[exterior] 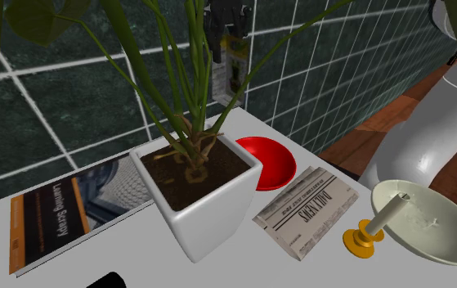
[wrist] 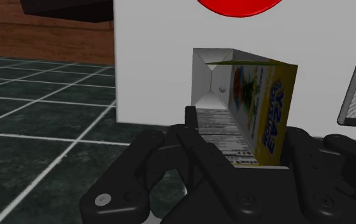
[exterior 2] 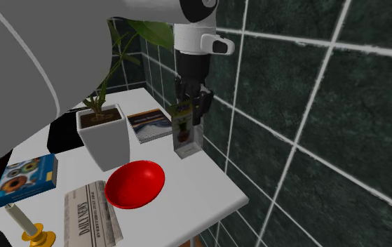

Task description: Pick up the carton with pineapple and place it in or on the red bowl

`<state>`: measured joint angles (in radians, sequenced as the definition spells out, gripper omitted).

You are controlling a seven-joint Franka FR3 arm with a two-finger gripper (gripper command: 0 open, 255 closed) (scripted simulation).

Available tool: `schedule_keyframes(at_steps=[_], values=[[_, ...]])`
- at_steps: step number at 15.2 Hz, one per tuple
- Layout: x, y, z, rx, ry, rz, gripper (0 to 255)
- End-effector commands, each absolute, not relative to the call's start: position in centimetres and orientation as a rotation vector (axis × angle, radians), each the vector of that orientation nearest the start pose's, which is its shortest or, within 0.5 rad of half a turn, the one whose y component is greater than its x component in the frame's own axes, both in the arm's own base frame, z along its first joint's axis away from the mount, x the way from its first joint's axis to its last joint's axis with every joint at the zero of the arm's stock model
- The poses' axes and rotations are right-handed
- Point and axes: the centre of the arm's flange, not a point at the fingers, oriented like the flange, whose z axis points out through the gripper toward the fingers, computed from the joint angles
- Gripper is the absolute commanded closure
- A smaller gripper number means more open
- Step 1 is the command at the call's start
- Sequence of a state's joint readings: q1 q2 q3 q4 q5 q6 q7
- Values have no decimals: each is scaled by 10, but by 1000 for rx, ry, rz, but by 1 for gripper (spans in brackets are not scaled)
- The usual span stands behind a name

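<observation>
Gripper (exterior 2: 191, 105): black fingers pinching the carton (exterior 2: 186, 137) by its top
Carton: upright, aloft beside the green tiled wall (exterior 2: 292, 105); between one and two o'clock of the red bowl (exterior 2: 134, 184), second exterior view
Bowl: on the white table (exterior 2: 201, 189)

We read "DAILY NEWS" on the newspaper (exterior: 306, 213), lying well below and apart from the claw (exterior 2: 191, 109). We cannot make out the blue lettering on the carton (wrist: 262, 102) clasped in the claw, nor the book's (exterior: 55, 221) title.
</observation>
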<state>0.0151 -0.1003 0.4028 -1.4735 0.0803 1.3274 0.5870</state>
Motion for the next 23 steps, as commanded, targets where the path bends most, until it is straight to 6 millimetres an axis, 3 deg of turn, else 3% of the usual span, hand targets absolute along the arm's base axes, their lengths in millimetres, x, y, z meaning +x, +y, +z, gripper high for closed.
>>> schedule_keyframes(at_steps=[1, 13, 23], values=[[433, 228, 704, -3122, 242, 104, 255], [294, 286, 745, -3122, 242, 104, 255], [294, 286, 692, -3122, 242, 104, 255]])
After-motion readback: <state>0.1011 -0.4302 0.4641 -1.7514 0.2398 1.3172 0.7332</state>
